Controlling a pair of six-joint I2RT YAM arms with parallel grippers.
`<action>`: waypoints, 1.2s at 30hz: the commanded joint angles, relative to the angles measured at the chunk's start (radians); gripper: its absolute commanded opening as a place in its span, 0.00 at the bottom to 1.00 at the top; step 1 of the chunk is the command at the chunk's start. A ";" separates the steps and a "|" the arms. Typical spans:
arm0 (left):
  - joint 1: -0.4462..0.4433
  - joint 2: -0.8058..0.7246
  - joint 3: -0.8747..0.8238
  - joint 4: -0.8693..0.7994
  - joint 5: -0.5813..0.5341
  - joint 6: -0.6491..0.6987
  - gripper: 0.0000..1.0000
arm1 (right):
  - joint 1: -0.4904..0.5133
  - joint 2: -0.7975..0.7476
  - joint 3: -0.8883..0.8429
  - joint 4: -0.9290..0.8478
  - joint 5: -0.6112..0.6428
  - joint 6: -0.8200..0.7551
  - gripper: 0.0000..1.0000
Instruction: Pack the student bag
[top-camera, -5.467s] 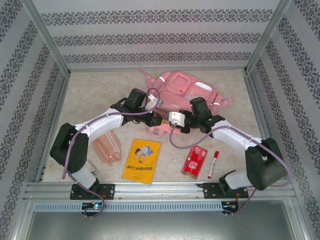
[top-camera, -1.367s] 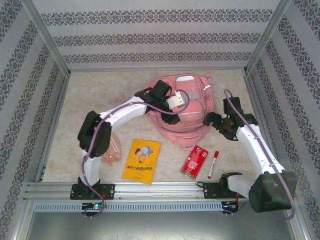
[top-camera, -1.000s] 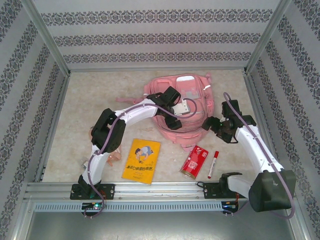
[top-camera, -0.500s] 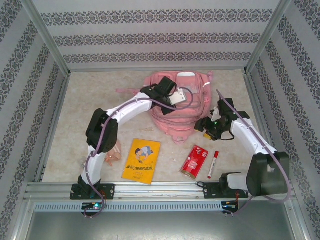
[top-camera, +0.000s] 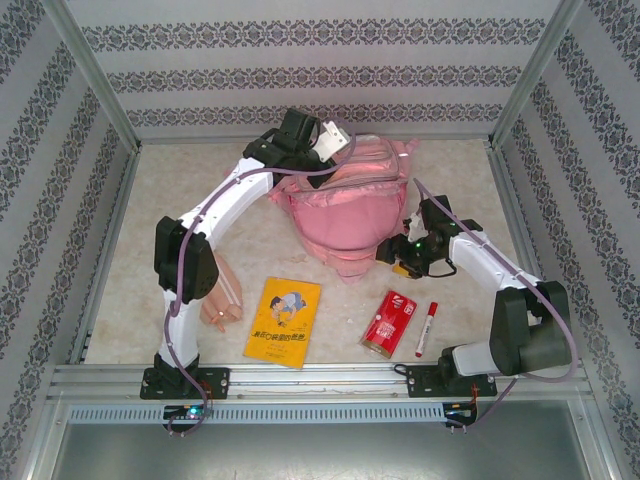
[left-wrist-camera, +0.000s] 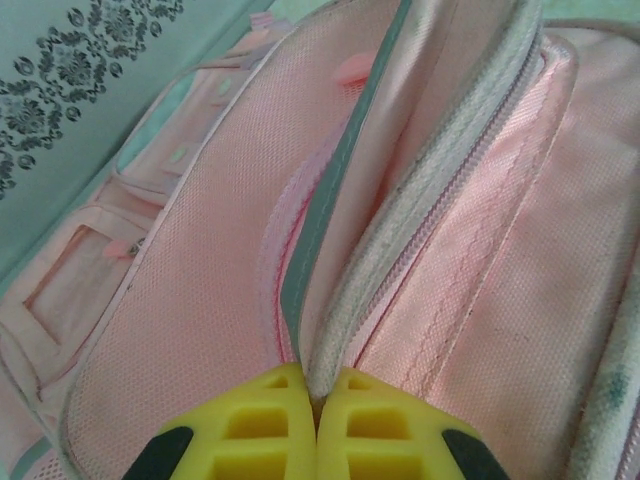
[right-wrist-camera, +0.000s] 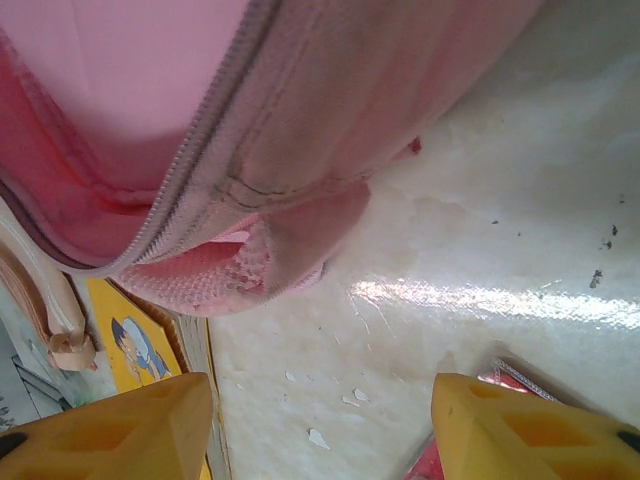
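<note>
Now | bag (top-camera: 345, 215), book (top-camera: 283, 322), marker (top-camera: 426, 328): 1 ea | L jaws clamp bag | R jaws apart

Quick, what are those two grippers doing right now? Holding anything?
Left gripper: closed, pinching a fabric edge of the student bag.
Right gripper: open, holding nothing.

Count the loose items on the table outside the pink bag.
4, in a row near the front edge, left to right: peach pouch, yellow booklet, red pack, red marker. The bag may hide others.
</note>
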 joint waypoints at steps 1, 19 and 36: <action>0.008 -0.004 0.047 0.026 0.031 -0.038 0.00 | 0.018 -0.018 -0.008 0.016 -0.011 -0.029 0.62; 0.075 0.047 -0.119 0.016 -0.116 -0.211 0.13 | 0.357 -0.033 -0.037 0.114 0.051 -0.085 0.63; 0.131 -0.393 -0.590 -0.042 0.062 -0.658 0.57 | 0.416 0.311 0.145 0.260 0.193 -0.084 0.52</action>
